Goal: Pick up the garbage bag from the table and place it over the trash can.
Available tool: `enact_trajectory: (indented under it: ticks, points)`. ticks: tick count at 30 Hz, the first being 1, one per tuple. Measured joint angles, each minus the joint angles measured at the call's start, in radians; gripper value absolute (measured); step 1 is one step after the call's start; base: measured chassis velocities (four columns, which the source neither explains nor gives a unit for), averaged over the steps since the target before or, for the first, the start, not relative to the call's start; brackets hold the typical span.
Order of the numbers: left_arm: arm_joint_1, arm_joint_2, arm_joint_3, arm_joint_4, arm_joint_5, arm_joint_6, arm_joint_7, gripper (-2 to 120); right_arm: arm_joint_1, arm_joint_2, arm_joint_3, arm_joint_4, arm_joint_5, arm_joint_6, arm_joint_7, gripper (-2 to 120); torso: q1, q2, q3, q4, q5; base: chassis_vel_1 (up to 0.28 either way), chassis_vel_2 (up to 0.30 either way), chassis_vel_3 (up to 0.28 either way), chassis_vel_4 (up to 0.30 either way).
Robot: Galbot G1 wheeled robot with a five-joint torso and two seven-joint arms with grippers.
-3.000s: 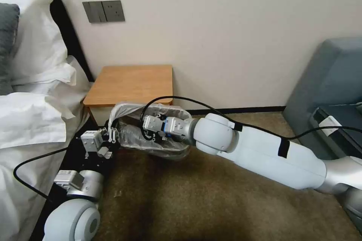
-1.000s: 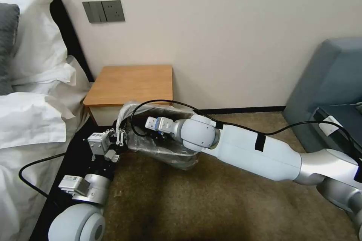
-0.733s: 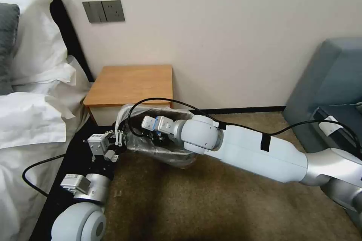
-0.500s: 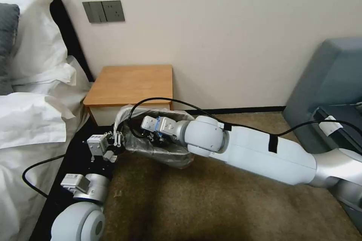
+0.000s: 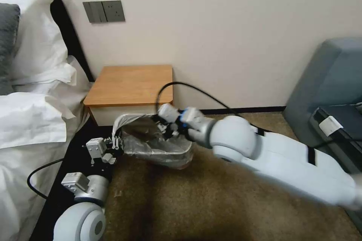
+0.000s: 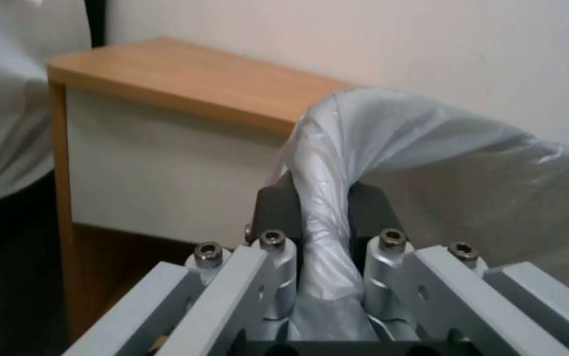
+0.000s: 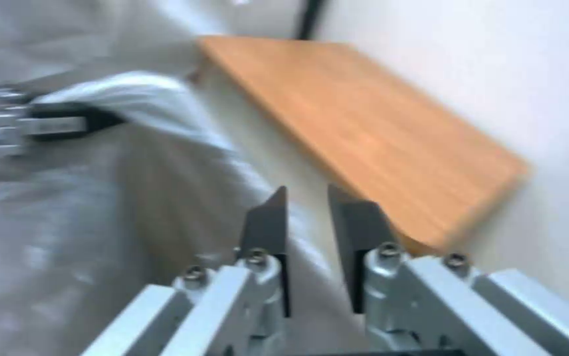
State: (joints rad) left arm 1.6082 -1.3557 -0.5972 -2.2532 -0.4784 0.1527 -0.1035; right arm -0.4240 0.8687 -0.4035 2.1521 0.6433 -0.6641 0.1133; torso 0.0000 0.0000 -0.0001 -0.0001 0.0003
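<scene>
Left gripper (image 6: pixel 324 217) pinches a bunched fold of the thin, crinkly, greyish translucent garbage bag (image 5: pixel 151 145), already draped in the small cream plastic trash can (image 5: pixel 181 156) beside the orange-brown wooden table (image 5: pixel 130 83). Right gripper (image 7: pixel 308 222) hovers at the far rim, jaws slightly parted, empty. Light, slippery film likely tears easily; gathered edges offer the surest hold.
</scene>
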Motion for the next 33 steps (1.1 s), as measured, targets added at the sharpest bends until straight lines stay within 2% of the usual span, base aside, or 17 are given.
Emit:
enact_trajectory:
  ticks: [4,5,8,9,11,12,13,17,18,20,21,23,25,33]
  points:
    - [0.011,0.007,0.003,0.003,-0.014,0.024,-0.027,9,-0.163,-0.097,0.088,0.068,-0.027,0.123,0.110,37,0.000,0.000,0.000,-0.0001,-0.0001,0.000,0.000,0.000,0.000]
    - [0.011,0.007,0.003,0.003,-0.014,0.024,-0.027,9,-0.163,-0.097,0.088,0.068,-0.027,0.123,0.110,37,0.000,0.000,0.000,-0.0001,-0.0001,0.000,0.000,0.000,0.000]
    - [0.017,0.015,0.011,0.018,-0.020,0.032,-0.042,9,-0.309,-0.120,0.179,0.106,-0.057,0.202,0.199,52,0.000,0.000,0.000,0.0002,-0.0005,0.000,0.000,0.000,0.000]
    - [0.017,0.015,0.011,0.018,-0.020,0.032,-0.042,9,-0.309,-0.120,0.179,0.106,-0.057,0.202,0.199,52,0.000,0.000,0.000,0.0002,-0.0005,0.000,0.000,0.000,0.000]
    - [0.025,0.019,0.017,0.022,-0.026,0.035,-0.053,9,-0.433,-0.113,0.264,0.125,-0.093,0.232,0.208,61,0.000,0.000,0.000,0.0002,-0.0002,0.000,0.000,0.000,0.000]
    - [0.032,0.020,0.021,0.024,-0.029,0.038,-0.060,9,-0.523,-0.097,0.339,0.136,-0.124,0.252,0.206,67,0.000,0.000,0.000,-0.0002,-0.0001,0.000,0.000,0.000,0.000]
    - [0.032,0.020,0.021,0.024,-0.029,0.038,-0.060,9,-0.523,-0.097,0.339,0.136,-0.124,0.252,0.206,67,0.000,0.000,0.000,-0.0002,-0.0001,0.000,0.000,0.000,0.000]
    - [0.064,0.025,0.042,0.026,-0.031,0.041,-0.085,9,-0.773,-0.006,0.538,0.174,-0.244,0.308,0.174,86,0.000,0.000,0.000,0.0003,-0.0003,0.000,0.000,0.000,0.000]
    - [0.064,0.025,0.042,0.026,-0.031,0.041,-0.085,9,-0.773,-0.006,0.538,0.174,-0.244,0.308,0.174,86,0.000,0.000,0.000,0.0003,-0.0003,0.000,0.000,0.000,0.000]
    - [0.081,0.028,0.064,0.025,-0.027,0.042,-0.098,9,-0.880,0.046,0.601,0.188,-0.303,0.331,0.154,93,0.000,0.000,0.000,-0.0002,-0.0002,0.000,0.000,0.000,0.000]
    - [0.088,0.028,0.077,0.025,-0.023,0.042,-0.103,9,-0.912,0.066,0.618,0.193,-0.322,0.340,0.150,97,0.000,0.000,0.000,-0.0001,-0.0002,0.000,0.000,0.000,0.000]
    - [0.092,0.028,0.085,0.025,-0.019,0.042,-0.106,9,-0.928,0.077,0.625,0.195,-0.332,0.344,0.148,98,0.000,0.000,0.000,-0.0001,-0.0003,0.000,0.000,0.000,0.000]
    - [0.115,0.025,0.126,0.029,-0.007,0.041,-0.124,9,-0.969,0.117,0.639,0.197,-0.366,0.367,0.144,100,0.000,0.000,0.000,0.0001,-0.0003,0.000,0.000,0.000,0.000]
    - [0.146,0.006,0.178,0.060,0.052,0.014,-0.150,9,-0.980,0.166,0.641,0.197,-0.398,0.383,0.139,100,0.000,0.000,0.000,0.0003,-0.0003,0.000,0.000,0.000,0.000]
